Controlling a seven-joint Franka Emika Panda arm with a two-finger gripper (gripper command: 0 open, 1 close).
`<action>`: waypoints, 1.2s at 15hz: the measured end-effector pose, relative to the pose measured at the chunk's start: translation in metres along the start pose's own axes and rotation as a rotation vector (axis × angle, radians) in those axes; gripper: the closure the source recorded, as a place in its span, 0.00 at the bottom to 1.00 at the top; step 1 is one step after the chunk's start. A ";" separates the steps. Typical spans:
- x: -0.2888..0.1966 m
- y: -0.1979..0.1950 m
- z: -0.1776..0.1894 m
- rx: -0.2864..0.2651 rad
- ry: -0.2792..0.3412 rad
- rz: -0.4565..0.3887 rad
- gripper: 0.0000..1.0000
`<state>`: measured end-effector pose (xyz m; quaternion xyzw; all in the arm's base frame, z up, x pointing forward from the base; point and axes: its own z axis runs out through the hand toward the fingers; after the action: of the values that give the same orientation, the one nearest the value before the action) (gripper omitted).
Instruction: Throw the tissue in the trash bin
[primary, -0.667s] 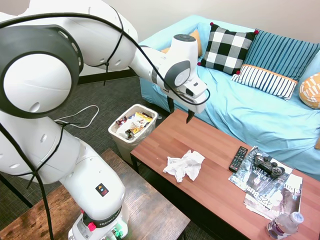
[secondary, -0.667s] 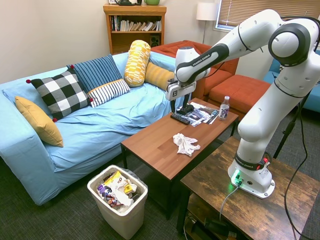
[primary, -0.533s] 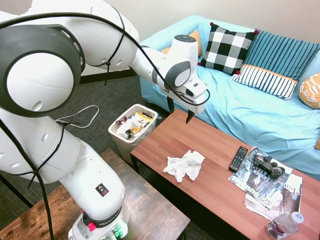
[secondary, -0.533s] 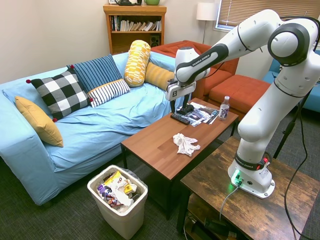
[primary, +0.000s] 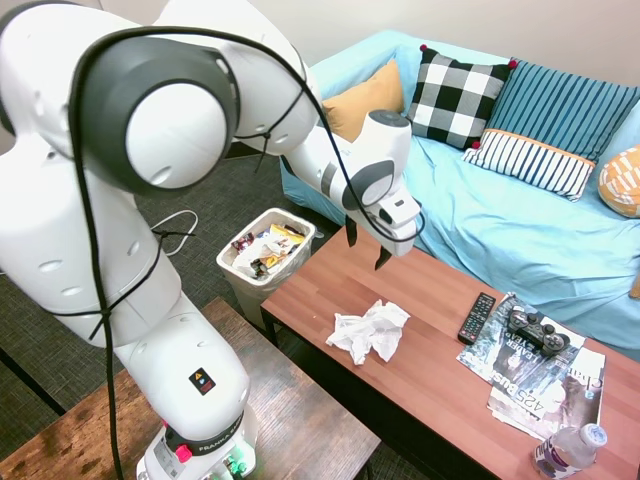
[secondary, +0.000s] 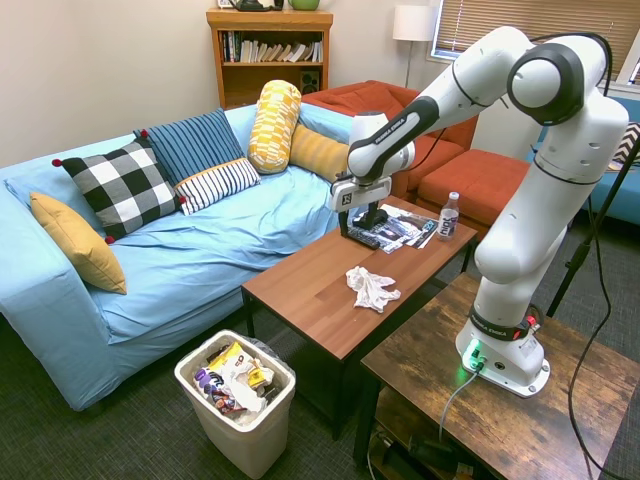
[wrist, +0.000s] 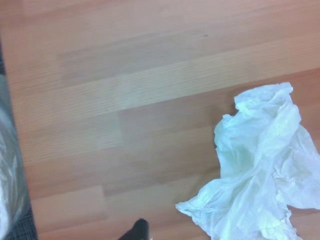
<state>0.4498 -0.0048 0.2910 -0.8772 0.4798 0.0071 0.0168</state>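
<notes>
Wrist view gives you only a close patch: the tissue (wrist: 260, 170) crumpled on the reddish wood of the coffee table (wrist: 125, 100), with bare tabletop beside it and a pale blurred strip along one edge that you cannot identify from there. First exterior view fills in the rest. You see the gripper (primary: 365, 245) hanging above the table, fingers spread apart with nothing between them, clear of the tissue (primary: 370, 331), which lies flat on the coffee table (primary: 420, 370) near its front edge. The trash bin (primary: 264, 255) stands on the carpet just beside the table's short end, its liner holding colourful wrappers. Further along the tabletop you have a black remote (primary: 477, 317), magazines (primary: 540, 375) with a game controller (primary: 535, 329) resting on them, and a water bottle (primary: 568, 449) at the far corner. Second exterior view shows the same scene from the opposite side: the gripper (secondary: 358, 225) sits over the sofa-side half of the table, the tissue (secondary: 372, 287) nearer the arm's base, and the trash bin (secondary: 238, 400) on the floor off the table's end. Only this view shows you the bookshelf (secondary: 268, 50) and floor lamp (secondary: 412, 25) behind the blue sofa (secondary: 200, 250).
</notes>
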 end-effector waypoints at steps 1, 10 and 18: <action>0.007 0.000 0.019 -0.013 -0.010 0.024 0.00; 0.063 -0.015 0.143 -0.108 -0.087 0.114 0.00; 0.083 -0.007 0.193 -0.177 -0.096 0.152 1.00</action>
<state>0.5008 -0.0636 0.0961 -0.8350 0.5410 0.0925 -0.0384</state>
